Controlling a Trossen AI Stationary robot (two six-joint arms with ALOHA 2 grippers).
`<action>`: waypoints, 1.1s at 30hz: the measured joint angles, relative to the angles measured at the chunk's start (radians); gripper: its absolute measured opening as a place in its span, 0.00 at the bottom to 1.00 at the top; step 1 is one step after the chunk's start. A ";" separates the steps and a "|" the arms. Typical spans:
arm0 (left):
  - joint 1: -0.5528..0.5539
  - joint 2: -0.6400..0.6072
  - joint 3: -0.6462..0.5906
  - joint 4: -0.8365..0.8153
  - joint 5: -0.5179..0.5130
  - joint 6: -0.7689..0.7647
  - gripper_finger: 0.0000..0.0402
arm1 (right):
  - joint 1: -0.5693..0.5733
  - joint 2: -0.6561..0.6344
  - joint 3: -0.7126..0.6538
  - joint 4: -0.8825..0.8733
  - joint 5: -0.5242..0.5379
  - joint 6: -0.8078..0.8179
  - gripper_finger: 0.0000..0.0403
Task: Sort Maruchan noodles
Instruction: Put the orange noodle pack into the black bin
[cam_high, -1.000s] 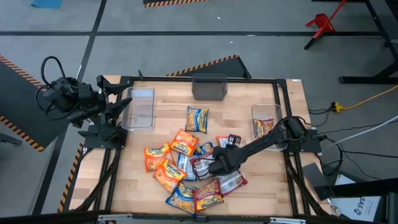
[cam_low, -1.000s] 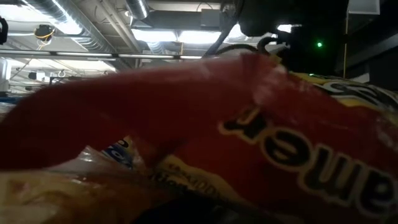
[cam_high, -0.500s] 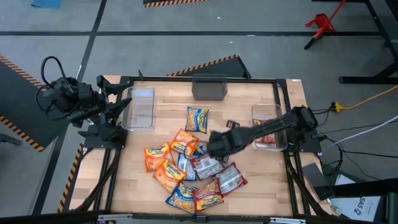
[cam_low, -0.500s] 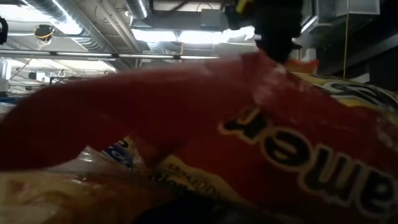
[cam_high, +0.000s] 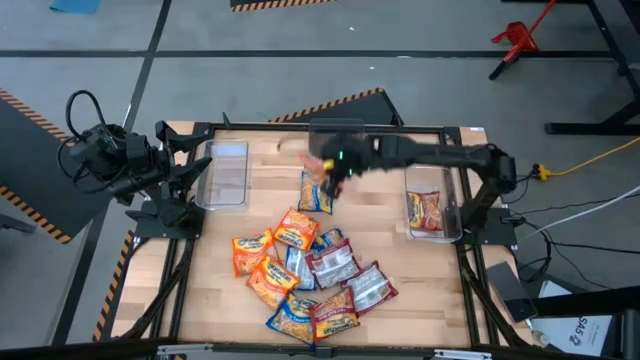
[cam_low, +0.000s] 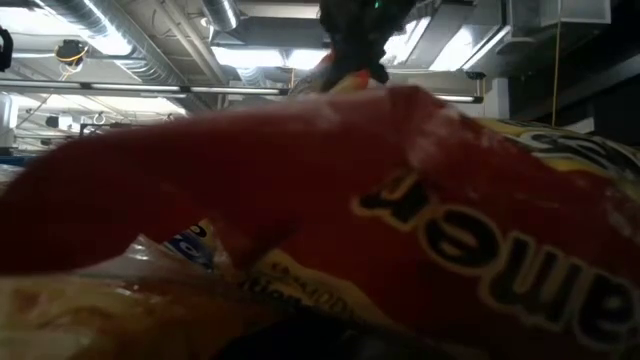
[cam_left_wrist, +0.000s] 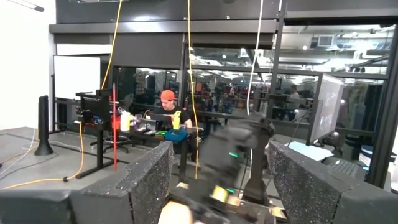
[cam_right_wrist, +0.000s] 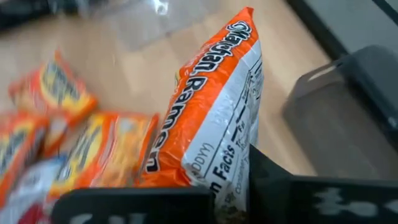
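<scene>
My right gripper (cam_high: 332, 172) hangs over the table's far middle, shut on an orange Maruchan packet (cam_right_wrist: 211, 106) that is blurred in the high view. It also shows at the top of the low view (cam_low: 355, 45). Several more packets in orange, red-and-silver and blue-and-yellow lie flat in a pile (cam_high: 305, 275) in the near middle. One blue-and-yellow packet (cam_high: 316, 198) lies apart, just below the gripper. My left gripper (cam_left_wrist: 217, 186) waits open by the table's left edge (cam_high: 185, 178), holding nothing. My right gripper pinches the orange packet by its near end (cam_right_wrist: 214, 180) between its two fingers, one on each flat face. The fingers (cam_right_wrist: 292, 193) slant down from the table's right side. The packet reaches out past the fingertips, edge-on, lifted clear of the table and the pile.
A clear bin (cam_high: 226, 176) stands at the far left. A grey bin (cam_high: 337, 143) sits at the far middle, just beyond the gripper. A clear bin (cam_high: 432, 182) at the right holds a red packet (cam_high: 426, 212). A red packet (cam_low: 420, 240) fills the low view.
My right gripper has risen from the right side of the pile and swung toward the table's far edge and left, rolling as it went. The orange packet has gone with it, lifted clear. The other packets lie much as before.
</scene>
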 joint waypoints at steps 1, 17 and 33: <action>0.000 0.000 0.000 0.000 0.000 0.000 0.64 | -0.038 0.000 0.000 0.019 -0.036 -0.005 0.03; 0.000 0.000 0.000 0.000 -0.091 0.000 0.64 | -0.411 0.000 -0.140 0.194 -0.297 0.037 0.03; 0.000 0.000 0.000 0.000 -0.102 0.000 0.64 | -0.554 0.000 -0.306 0.229 -0.312 0.269 0.06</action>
